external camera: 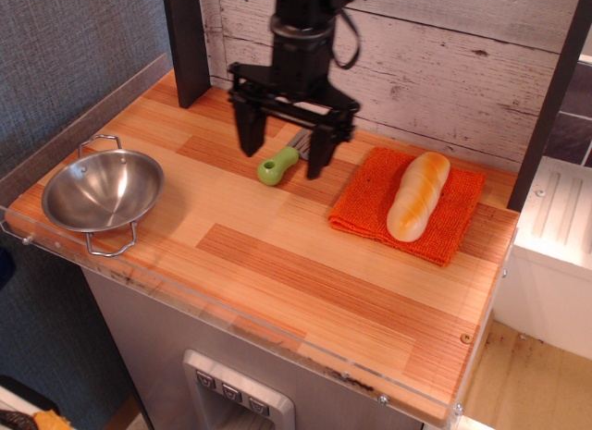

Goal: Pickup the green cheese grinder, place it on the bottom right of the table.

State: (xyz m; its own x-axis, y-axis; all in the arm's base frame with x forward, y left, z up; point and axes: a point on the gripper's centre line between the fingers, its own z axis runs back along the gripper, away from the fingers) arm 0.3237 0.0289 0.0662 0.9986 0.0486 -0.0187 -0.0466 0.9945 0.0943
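Note:
The green cheese grinder [277,165] lies flat on the wooden table [277,264] near the back middle, with its green handle pointing front-left and its grey slotted head toward the wall. My gripper [283,151] is open and hangs right over it, one black finger on each side of the grinder. The fingertips stand well above the tabletop. The grinder's metal head is partly hidden behind the gripper. The gripper holds nothing.
A steel bowl with two handles [102,191] sits at the left front. An orange woven cloth [410,206] with a bread roll [418,195] on it lies at the right back. A dark post [187,43] and a plank wall stand behind.

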